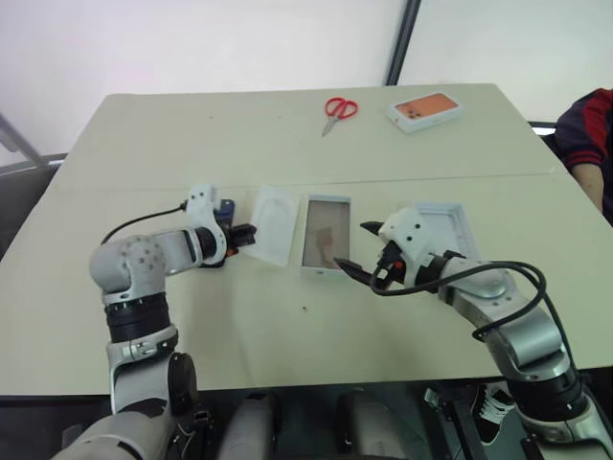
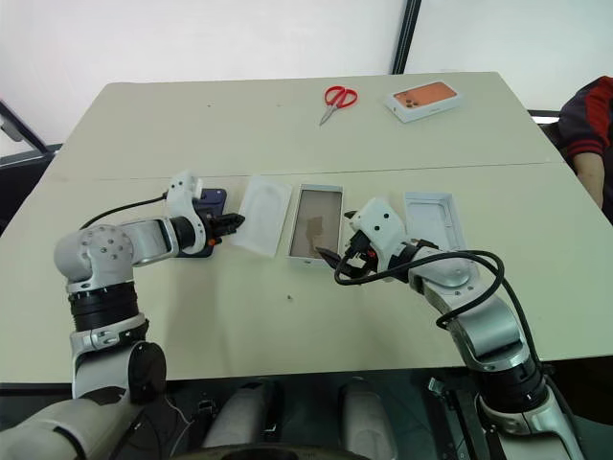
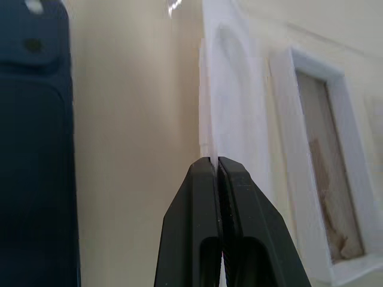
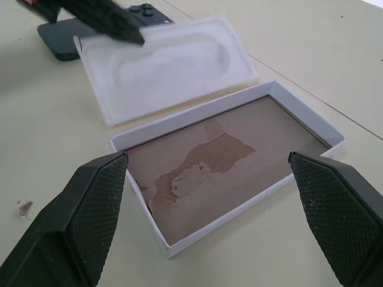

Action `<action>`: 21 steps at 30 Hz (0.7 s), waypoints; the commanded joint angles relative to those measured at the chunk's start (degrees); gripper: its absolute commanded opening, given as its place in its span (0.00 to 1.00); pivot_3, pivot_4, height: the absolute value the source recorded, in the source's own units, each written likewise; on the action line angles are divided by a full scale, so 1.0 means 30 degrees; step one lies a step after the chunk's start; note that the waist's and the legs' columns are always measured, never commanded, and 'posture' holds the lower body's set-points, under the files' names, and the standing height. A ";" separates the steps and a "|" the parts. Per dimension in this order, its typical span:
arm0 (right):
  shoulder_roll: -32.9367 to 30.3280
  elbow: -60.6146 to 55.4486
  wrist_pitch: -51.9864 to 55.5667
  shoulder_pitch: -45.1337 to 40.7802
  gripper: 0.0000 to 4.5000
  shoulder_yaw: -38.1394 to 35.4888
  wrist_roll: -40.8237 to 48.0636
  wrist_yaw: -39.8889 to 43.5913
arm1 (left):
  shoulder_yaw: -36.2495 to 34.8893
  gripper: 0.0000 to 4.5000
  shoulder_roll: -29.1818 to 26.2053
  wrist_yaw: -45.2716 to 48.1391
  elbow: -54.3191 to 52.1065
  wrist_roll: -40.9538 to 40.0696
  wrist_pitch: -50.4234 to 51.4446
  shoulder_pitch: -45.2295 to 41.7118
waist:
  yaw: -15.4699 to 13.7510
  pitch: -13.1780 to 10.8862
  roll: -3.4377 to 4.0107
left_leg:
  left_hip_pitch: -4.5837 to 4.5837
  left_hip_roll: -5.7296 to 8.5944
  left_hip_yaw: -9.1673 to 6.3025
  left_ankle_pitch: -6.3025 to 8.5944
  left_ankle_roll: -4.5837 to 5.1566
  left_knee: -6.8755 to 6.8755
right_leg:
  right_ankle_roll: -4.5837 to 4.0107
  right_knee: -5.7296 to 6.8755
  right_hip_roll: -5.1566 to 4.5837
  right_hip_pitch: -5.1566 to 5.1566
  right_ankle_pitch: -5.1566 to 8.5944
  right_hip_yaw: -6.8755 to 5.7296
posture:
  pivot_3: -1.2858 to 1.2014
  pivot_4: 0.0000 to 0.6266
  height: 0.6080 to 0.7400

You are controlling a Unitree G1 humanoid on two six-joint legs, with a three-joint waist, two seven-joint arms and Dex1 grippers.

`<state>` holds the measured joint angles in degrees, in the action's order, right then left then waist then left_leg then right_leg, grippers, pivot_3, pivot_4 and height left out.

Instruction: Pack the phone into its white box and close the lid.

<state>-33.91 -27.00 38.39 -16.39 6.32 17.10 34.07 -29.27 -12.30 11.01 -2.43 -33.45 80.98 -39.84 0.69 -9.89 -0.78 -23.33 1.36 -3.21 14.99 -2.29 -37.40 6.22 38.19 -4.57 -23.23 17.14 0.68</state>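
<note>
The dark navy phone (image 2: 212, 198) lies flat at the left, partly behind my left hand. My left gripper (image 1: 245, 233) is shut on the edge of a flat white insert (image 1: 269, 225) with an oblong recess; that edge is raised off the table. Right of the insert sits the white box (image 1: 313, 269), open, its tan floor bare. My right gripper (image 4: 207, 160) stands open just in front of the box's near right corner, holding nothing. The lid (image 2: 436, 218) lies inner face up at the right, behind my right hand.
Red-handled scissors (image 1: 338, 109) and an orange-faced white box (image 1: 424, 109) lie at the table's far side. A person's sleeve (image 2: 592, 129) shows at the far right edge. A seam crosses the table (image 1: 144, 316) behind the boxes.
</note>
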 commanded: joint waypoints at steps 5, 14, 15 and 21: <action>-0.0583 -0.0171 -0.0345 -0.0635 1.00 -0.0827 -0.0089 0.0287 | -0.2534 0.01 0.1366 -0.0524 -0.1483 -0.2397 0.0435 -0.1322 | -0.0052 -0.0001 -0.0006 | 0.0000 0.0000 -0.0001 -0.0003 -0.0006 -0.0002 | 0.0000 -0.0001 -0.0003 0.0004 0.0000 0.0000 | 0.52 0.24 1.00; -0.0879 -0.0122 -0.0381 -0.0532 1.00 -0.1243 -0.0259 0.0319 | -0.2107 0.01 0.6755 -0.3581 -0.3059 -0.2414 0.3111 -0.1792 | -0.0093 -0.0007 -0.0032 | -0.0023 0.0017 -0.0013 -0.0004 -0.0008 -0.0051 | 0.0002 -0.0012 -0.0005 0.0017 -0.0001 -0.0015 | 0.52 0.24 1.00; -0.0891 -0.0153 -0.0371 -0.0498 1.00 -0.1279 -0.0264 0.0305 | -0.2051 0.01 0.7091 -0.3865 -0.3115 -0.2218 0.3261 -0.1723 | -0.0051 -0.0007 -0.0032 | -0.0022 0.0017 -0.0013 -0.0003 -0.0008 -0.0049 | 0.0002 -0.0012 -0.0004 0.0018 -0.0001 -0.0016 | 0.52 0.24 1.00; -0.0862 -0.0267 -0.0339 -0.0315 1.00 -0.1367 -0.0362 0.0240 | -0.1053 0.01 0.7398 -0.4576 -0.3133 -0.1087 0.3735 -0.1105 | -0.0004 -0.0008 -0.0032 | -0.0003 0.0026 -0.0003 -0.0003 -0.0007 -0.0009 | 0.0002 -0.0010 0.0021 0.0011 -0.0001 -0.0005 | 0.52 0.24 1.00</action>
<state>-36.31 -26.15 38.37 -16.78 3.65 16.00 35.04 -33.47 9.01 -2.68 -10.27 -37.06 91.99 -43.05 0.68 -9.91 -0.88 -23.35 1.44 -3.22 14.98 -2.31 -37.43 6.23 38.15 -4.51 -23.19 17.13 0.66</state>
